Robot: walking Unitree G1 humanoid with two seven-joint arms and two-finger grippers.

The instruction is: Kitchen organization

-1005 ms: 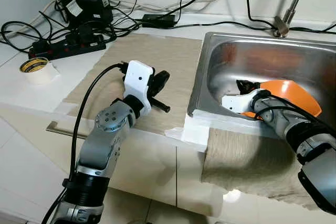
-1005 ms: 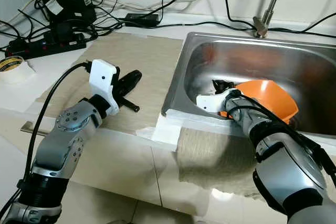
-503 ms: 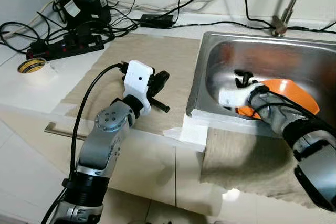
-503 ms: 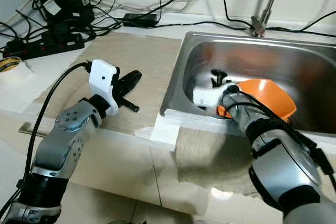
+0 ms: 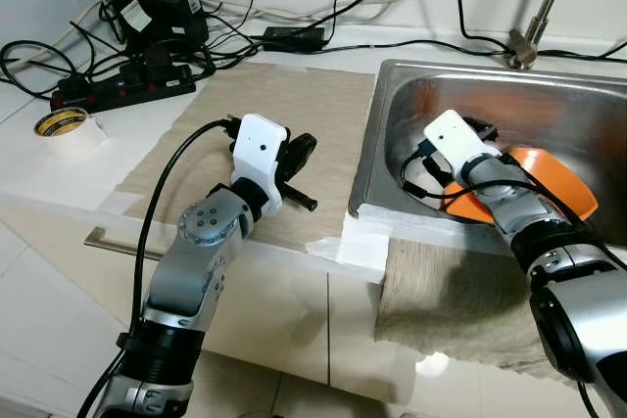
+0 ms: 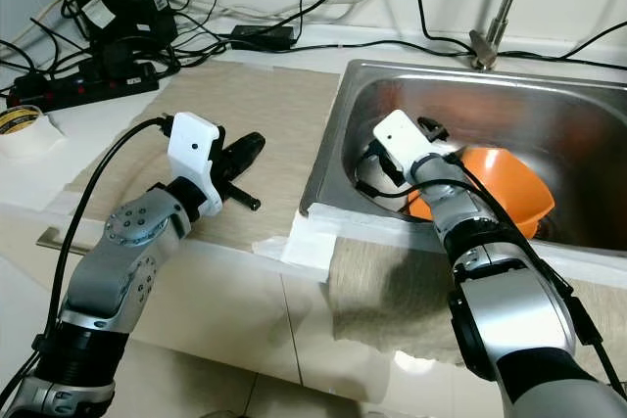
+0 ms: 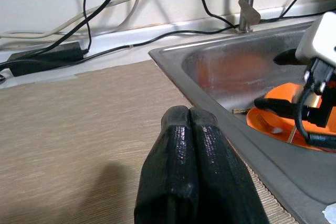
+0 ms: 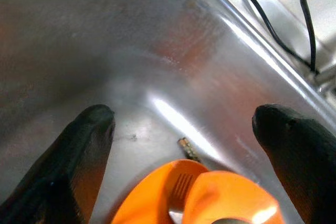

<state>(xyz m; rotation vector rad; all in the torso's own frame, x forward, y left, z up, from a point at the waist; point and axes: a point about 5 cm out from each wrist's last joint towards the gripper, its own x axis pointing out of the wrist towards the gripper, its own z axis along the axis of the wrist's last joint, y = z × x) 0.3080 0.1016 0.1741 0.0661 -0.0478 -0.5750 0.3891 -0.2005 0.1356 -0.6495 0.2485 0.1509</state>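
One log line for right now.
right gripper: open, over orange bowl in sink | left gripper: shut, idle over counter mat

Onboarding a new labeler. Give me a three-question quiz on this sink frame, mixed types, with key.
1. True or false: the left gripper is shut, over the beige mat.
2. What lies in the sink under the right gripper?
A. an orange dish
B. a blue mug
C. a green sponge
3. Fill in: the roll of tape sits on the counter at the robot's far ____.

Key:
1. True.
2. A: an orange dish, seemingly with a fork on it.
3. Left.
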